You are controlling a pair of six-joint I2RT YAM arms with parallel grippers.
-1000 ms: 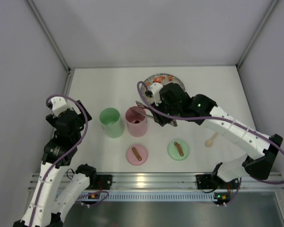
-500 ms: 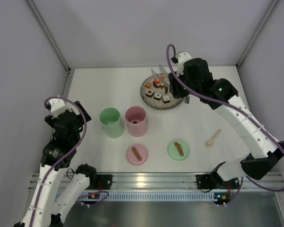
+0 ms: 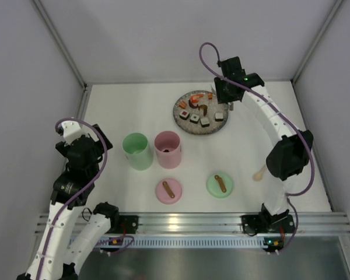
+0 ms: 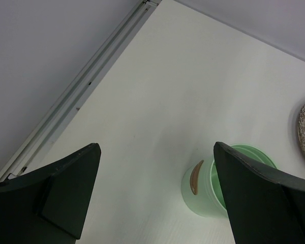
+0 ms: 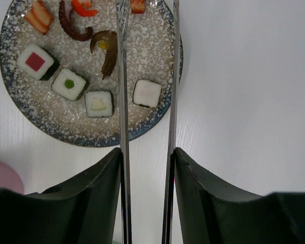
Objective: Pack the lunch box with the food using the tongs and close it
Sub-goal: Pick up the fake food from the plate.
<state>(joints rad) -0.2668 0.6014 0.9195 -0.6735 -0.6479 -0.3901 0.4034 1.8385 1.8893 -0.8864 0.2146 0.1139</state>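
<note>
Gripping tongs (image 5: 123, 127) — right pincer (image 5: 148, 158) half-closed | left pincer (image 4: 155, 152) wide apart, empty | plate (image 5: 66, 135) holds food (image 5: 99, 103)

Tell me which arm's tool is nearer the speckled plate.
Right. The right tool, gripping the tongs, hovers at the plate's far right edge, with the tongs reaching over it. The left tool hangs open well off to the plate's left, beyond the green cup.

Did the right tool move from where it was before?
Yes. The right tool went from beside the pink cup, back and rightward, to the far right edge of the plate.
</note>
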